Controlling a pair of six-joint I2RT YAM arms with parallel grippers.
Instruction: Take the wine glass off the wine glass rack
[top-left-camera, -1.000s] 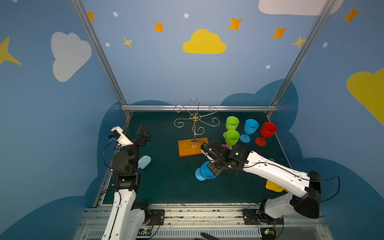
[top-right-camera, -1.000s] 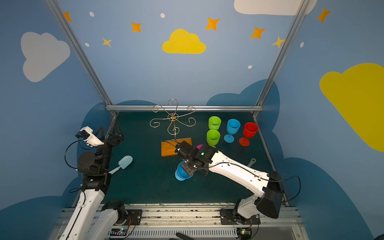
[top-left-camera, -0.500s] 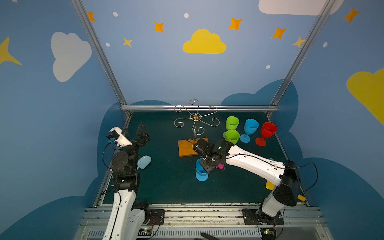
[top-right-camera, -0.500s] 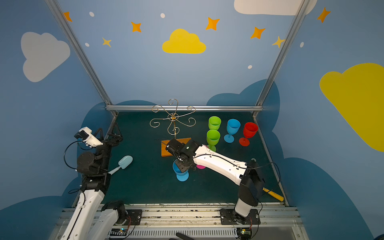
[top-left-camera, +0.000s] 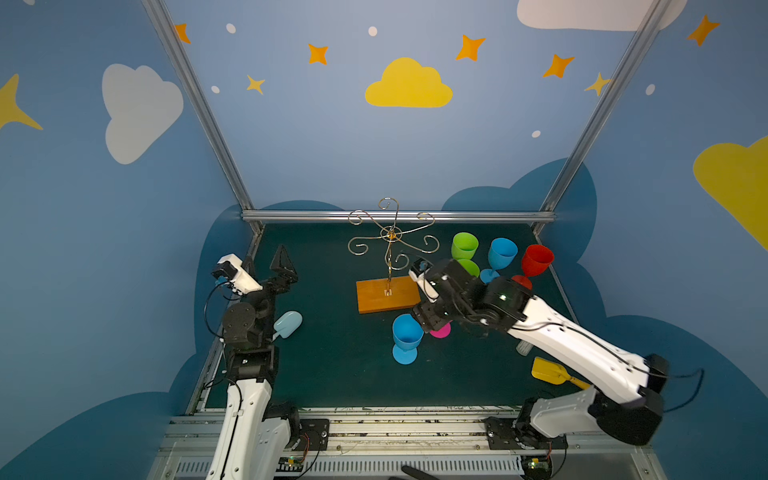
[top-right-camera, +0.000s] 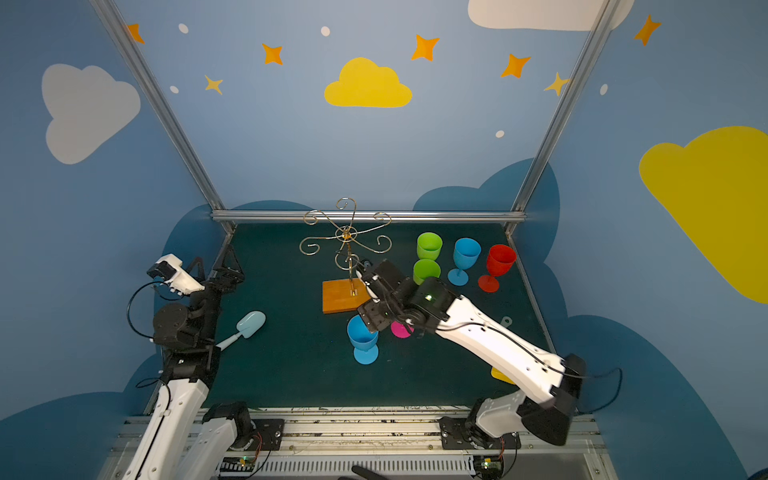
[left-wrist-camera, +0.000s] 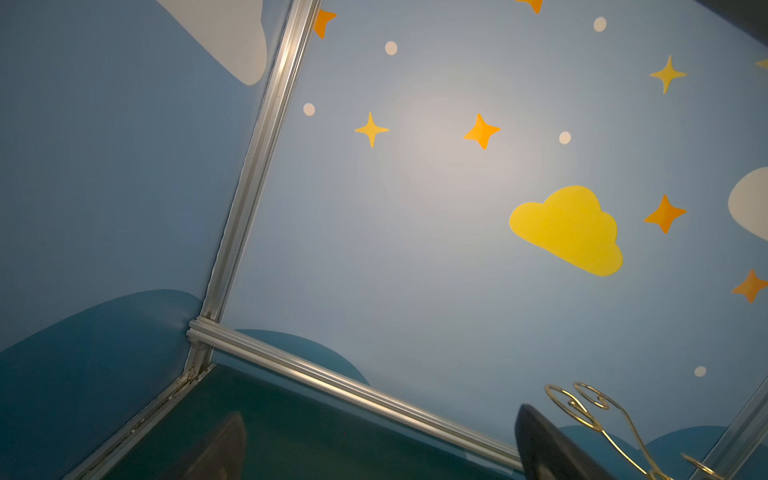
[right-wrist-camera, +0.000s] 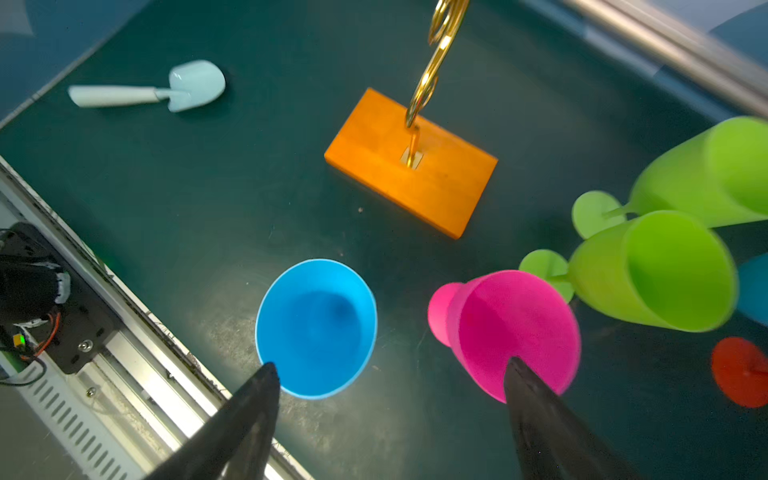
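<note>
A blue wine glass (top-left-camera: 405, 336) stands upright on the green mat, in front of the wine glass rack (top-left-camera: 390, 245). The rack is gold wire on an orange wooden base (top-left-camera: 386, 294), and nothing hangs on its arms. My right gripper (top-left-camera: 423, 321) hovers at the glass's rim, open. In the right wrist view the blue wine glass (right-wrist-camera: 316, 328) lies near one finger, and nothing is between the jaws of the right gripper (right-wrist-camera: 390, 365). My left gripper (top-left-camera: 272, 266) is raised at the left edge, open and empty; in the left wrist view the left gripper (left-wrist-camera: 380, 415) faces the back wall.
A pink glass (right-wrist-camera: 511, 332) stands just right of the blue one, partly under my right arm. Two green glasses (top-left-camera: 464, 246), another blue glass (top-left-camera: 502, 254) and a red glass (top-left-camera: 537, 259) stand at the back right. A pale blue scoop (top-left-camera: 286, 324) lies left, a yellow scoop (top-left-camera: 547, 370) front right.
My right gripper turned the tilted blue glass upright, set it on the mat and opened, letting it go. The left arm has not moved.
</note>
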